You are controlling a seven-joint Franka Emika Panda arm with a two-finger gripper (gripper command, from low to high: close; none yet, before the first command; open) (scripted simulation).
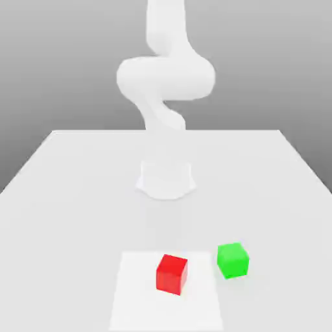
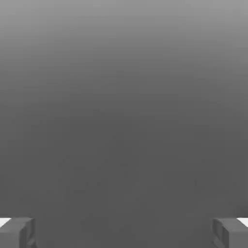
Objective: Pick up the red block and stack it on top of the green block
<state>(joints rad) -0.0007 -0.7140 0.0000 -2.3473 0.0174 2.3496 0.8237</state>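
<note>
The red block (image 1: 172, 273) sits on the white table (image 1: 65, 194) near its front edge, a little to the exterior view's left of the green block (image 1: 233, 260). A small gap separates the two blocks, and nothing rests on either. In the hand view my gripper (image 2: 124, 233) is open, its two grey fingertips (image 2: 17, 232) spread far apart with only plain grey background between them. My white arm (image 1: 165, 78) rises from its base and bends upward out of the exterior view, well away from both blocks.
The arm's round base (image 1: 166, 178) stands at the middle of the table, behind the blocks. A brighter white square patch (image 1: 139, 305) lies on the table under the red block; the green block sits at its right edge.
</note>
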